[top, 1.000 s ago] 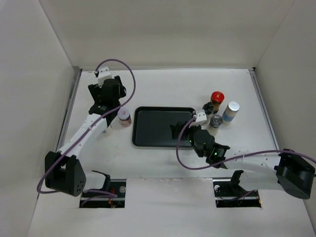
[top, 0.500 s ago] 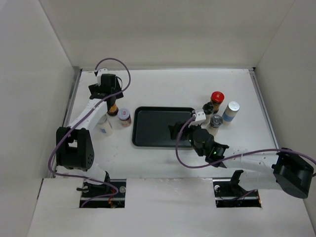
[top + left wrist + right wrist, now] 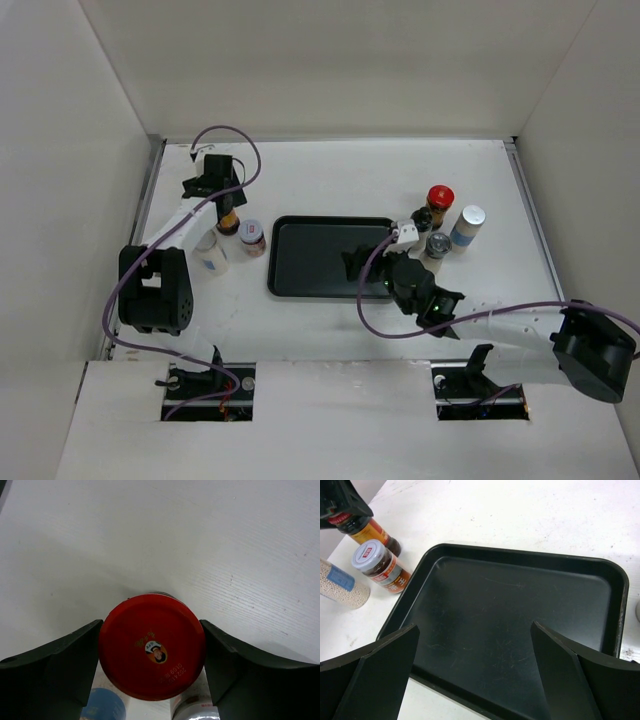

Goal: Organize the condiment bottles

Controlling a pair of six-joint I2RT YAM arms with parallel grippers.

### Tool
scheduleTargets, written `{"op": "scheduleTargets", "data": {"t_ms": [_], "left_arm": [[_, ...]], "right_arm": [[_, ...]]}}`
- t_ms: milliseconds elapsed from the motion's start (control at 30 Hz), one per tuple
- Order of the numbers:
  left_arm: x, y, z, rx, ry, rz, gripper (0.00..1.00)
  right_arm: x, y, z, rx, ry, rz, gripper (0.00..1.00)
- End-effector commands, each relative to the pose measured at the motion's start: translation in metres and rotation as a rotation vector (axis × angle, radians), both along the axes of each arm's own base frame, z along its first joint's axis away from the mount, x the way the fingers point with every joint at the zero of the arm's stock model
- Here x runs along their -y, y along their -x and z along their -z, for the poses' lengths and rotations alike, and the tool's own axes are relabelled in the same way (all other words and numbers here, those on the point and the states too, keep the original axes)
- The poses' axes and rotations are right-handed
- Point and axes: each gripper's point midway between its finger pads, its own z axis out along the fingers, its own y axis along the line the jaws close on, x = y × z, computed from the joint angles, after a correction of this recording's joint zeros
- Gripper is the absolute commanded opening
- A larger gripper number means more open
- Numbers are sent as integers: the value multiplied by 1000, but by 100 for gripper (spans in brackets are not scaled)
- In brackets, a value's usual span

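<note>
My left pincer [image 3: 151, 624] straddling red-capped amber bottle [image 3: 151, 647], which stands left of black tray [image 3: 300, 285]. Can't tell if I'm actually gripping. Tip: squeeze centred, lift straight up, neighbours crowd close. My right pincer [image 3: 475, 626] wide open over tray.

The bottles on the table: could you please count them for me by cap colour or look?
Red-capped bottles: 2
Pale-lidded brown jar: 1
White bottle: 1
Black-capped bottle: 1
Silver-lidded bottle: 1
White-capped, blue-labelled bottle: 1
Total: 7
</note>
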Motion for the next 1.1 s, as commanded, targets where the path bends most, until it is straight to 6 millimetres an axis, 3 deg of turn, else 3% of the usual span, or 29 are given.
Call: {"op": "scheduleTargets", "data": {"t_ms": [0,133,233,533,767,900,1067], "left_arm": [[0,-7,-3,40,23,-9,69],[3,-14,-12,73,43,-4,54],[5,-23,-36,170,55,-9,48],[25,-52,-125,443,79,28,44],[65,-40,-193,582,101,116,44],[99,-24,-206,606,131,196,44],[148,-4,-194,580,165,306,44]], "right_arm": [[-1,-2,-19,36,-77,0,100],[3,-3,-16,30,-75,12,100],[4,-3,-20,39,-86,11,100],[7,-7,-15,34,-70,26,100],[14,-8,-19,43,-87,45,100],[16,-9,-20,44,-89,53,100],[20,-10,-18,44,-89,68,100]]}}
